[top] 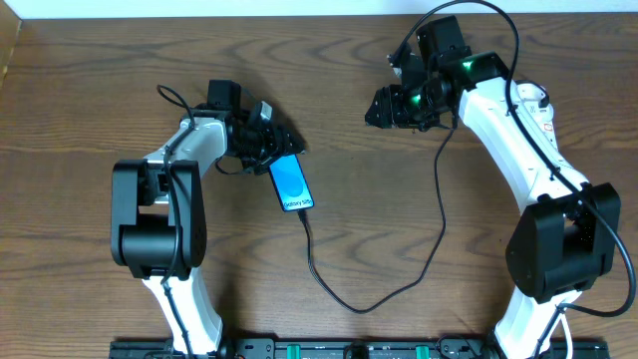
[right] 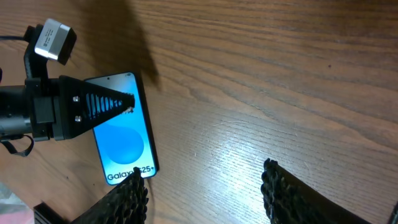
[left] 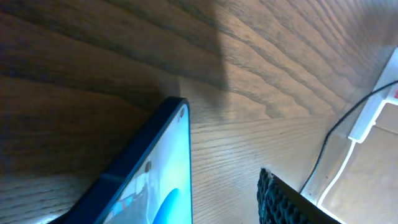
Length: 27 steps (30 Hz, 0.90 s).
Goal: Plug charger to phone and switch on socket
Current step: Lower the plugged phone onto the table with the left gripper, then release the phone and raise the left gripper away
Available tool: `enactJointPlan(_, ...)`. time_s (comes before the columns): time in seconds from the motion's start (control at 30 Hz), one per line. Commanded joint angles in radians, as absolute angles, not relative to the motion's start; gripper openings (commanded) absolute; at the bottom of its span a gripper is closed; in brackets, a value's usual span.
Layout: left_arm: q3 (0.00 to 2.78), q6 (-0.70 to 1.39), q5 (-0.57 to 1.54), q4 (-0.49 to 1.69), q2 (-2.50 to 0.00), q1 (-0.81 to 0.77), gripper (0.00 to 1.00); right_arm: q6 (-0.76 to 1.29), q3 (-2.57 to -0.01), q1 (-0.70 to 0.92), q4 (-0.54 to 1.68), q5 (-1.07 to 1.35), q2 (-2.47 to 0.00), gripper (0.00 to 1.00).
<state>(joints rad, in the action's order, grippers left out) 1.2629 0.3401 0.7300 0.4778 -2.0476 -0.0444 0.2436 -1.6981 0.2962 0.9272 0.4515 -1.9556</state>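
Left gripper (top: 282, 143): jaws apart. In the left wrist view its one visible finger (left: 283, 199) stands clear of the phone (left: 149, 180), with bare table (left: 249, 124) between them. The phone lies flat directly under and just ahead of this gripper, and in the right wrist view a ribbed black finger overlaps the screen's upper end. Right gripper (right: 201, 171): jaws wide apart, nothing between the fingers (right: 286, 196); it hangs well away from the phone. The screen reads "Galaxy S25+" in dark letters on pale blue. A white tag (right: 53, 38) on the left arm is illegible. The charger (top: 439, 199) cable runs from the phone's far end, loops across the table, and rises toward the right arm; whether the plug is seated cannot be determined.
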Motion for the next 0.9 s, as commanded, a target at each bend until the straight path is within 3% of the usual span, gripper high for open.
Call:
enactJointPlan(0.0, 1.234, 0.334, 0.424, 0.508, -2.102, -0.019, 0.63, 0.226, -1.707, 0.303, 0.931, 0.446, -1.937, 0.59)
enactJointPlan(0.33, 1.284, 0.329, 0.268, 0.659, -2.102, -0.019, 0.63, 0.226, -1.707, 0.303, 0.933, 0.438, -1.937, 0.6)
enactJointPlan(0.87, 1.295, 0.307, 0.126, 0.694, -2.096, -0.018, 0.63, 0.219, -1.707, 0.303, 0.939, 0.435, -1.937, 0.6)
